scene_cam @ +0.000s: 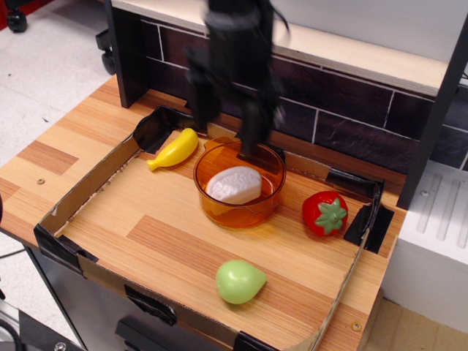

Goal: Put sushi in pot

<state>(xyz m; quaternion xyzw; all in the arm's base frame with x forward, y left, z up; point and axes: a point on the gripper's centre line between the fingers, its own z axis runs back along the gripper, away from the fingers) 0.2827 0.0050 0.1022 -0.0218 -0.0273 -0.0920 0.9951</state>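
Note:
The white half-dome sushi (pixel 234 184) lies inside the round transparent orange pot (pixel 219 208) in the middle of the wooden tray. My gripper (pixel 227 124) is raised above the pot's back rim and is blurred by motion. Its two dark fingers (pixel 199 110) stand apart and hold nothing, so it is open. The sushi is free of the fingers.
A yellow banana toy (pixel 174 150) lies left of the pot. A red strawberry toy (pixel 325 213) sits to its right. A green pear-shaped toy (pixel 238 281) lies near the front edge. A cardboard rim (pixel 80 194) with black tape bounds the tray; a dark tiled wall (pixel 351 110) stands behind.

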